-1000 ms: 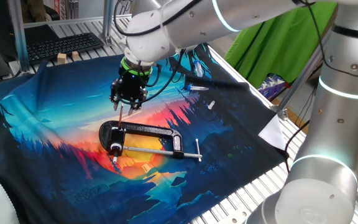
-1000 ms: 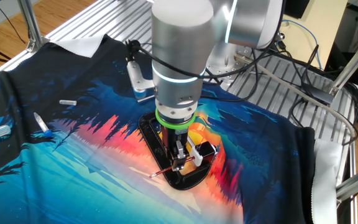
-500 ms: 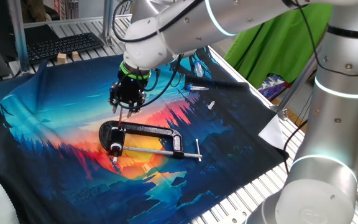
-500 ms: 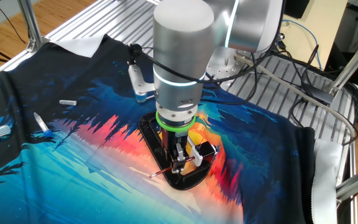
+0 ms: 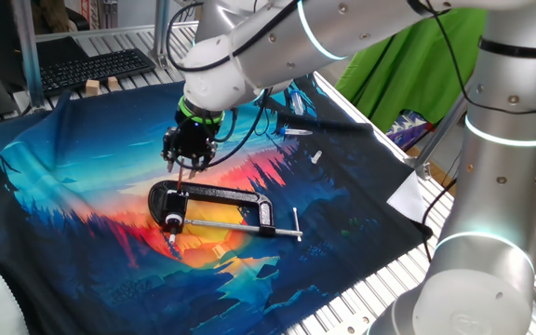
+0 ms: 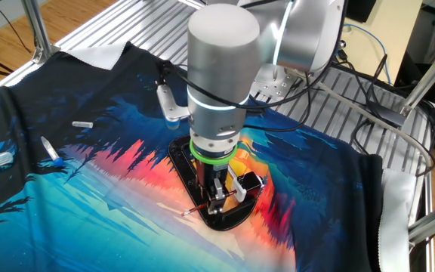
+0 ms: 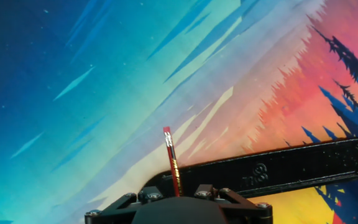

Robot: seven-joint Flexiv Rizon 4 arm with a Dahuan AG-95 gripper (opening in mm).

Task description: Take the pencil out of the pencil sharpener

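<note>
Fingers (image 7: 178, 198) clamped on pencil (image 7: 171, 159), held slightly lower above clamp (image 7: 303, 167) than before

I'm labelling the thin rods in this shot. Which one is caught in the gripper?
The reddish-brown pencil, rising between the fingers of the gripper. The silver screw rod lies flat in the black clamp, untouched.

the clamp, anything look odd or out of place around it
The black C-clamp lies flat on the printed cloth, clamped to nothing. The pencil sits in the gripper just above it. Nothing looks spilled or broken.
</note>
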